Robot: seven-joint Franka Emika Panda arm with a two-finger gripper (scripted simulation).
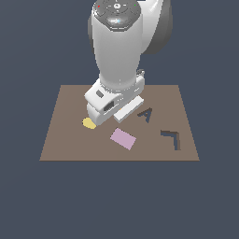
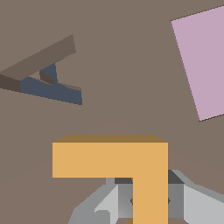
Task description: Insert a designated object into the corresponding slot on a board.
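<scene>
The arm stands near-vertical over the board (image 1: pixel 70 140), wrist low. The gripper (image 2: pixel 148 201) appears clamped on one arm of the orange L-block (image 2: pixel 109 159). The L-shaped slot (image 1: pixel 172 137) lies well apart, beyond the A-shaped cut-out (image 1: pixel 146 114).

Exterior high, wide; wrist perhaps near-vertical, close.

arm (image 1: pixel 116 46) over board (image 1: pixel 70 140) middle | rectangle block (image 1: pixel 123 138) lies flat just in front | A-slot (image 1: pixel 146 114) toward exterior view's right | L-slot (image 1: pixel 172 138) further right, nearer front | heart block (image 1: pixel 88 123) exterior-left of rectangle
</scene>
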